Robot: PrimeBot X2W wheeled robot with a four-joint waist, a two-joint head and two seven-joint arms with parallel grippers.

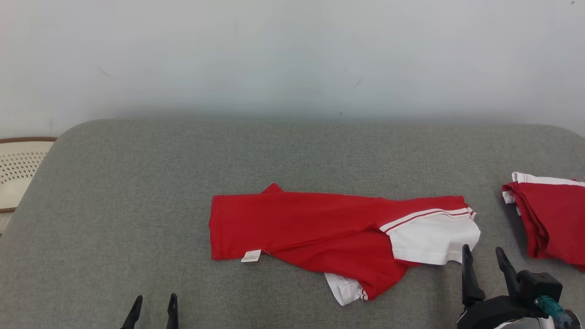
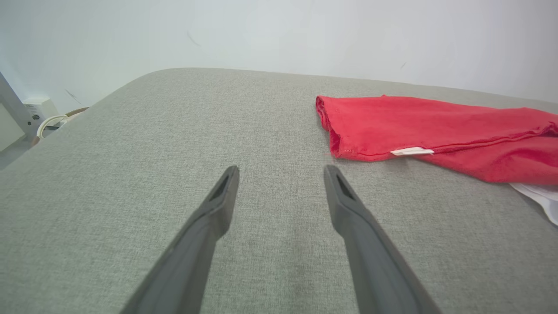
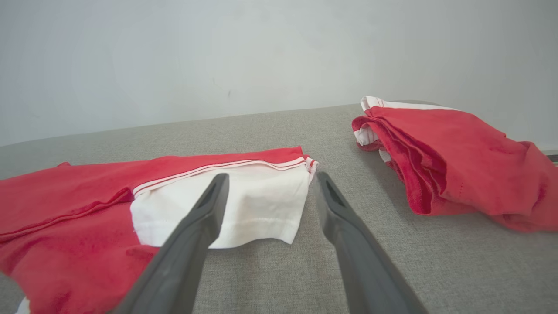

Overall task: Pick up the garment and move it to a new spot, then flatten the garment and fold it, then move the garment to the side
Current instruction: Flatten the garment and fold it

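Observation:
A red garment (image 1: 320,226) with white sleeves lies folded lengthwise in the middle of the grey cushioned surface (image 1: 137,192), a white label at its front left corner. My right gripper (image 1: 483,257) stands open just in front of the white sleeve's right corner, nothing between its fingers. In the right wrist view the gripper (image 3: 270,183) frames that corner of the garment (image 3: 218,205). My left gripper (image 1: 154,301) is open at the front left, well clear of the cloth. The left wrist view has the gripper (image 2: 281,172) over bare surface, the garment (image 2: 436,131) to its right.
A second red and white folded garment (image 1: 550,219) lies at the right edge of the surface; the right wrist view shows this second garment (image 3: 457,161) at the right. A pale perforated basket (image 1: 18,171) sits beyond the left edge. A white wall runs behind.

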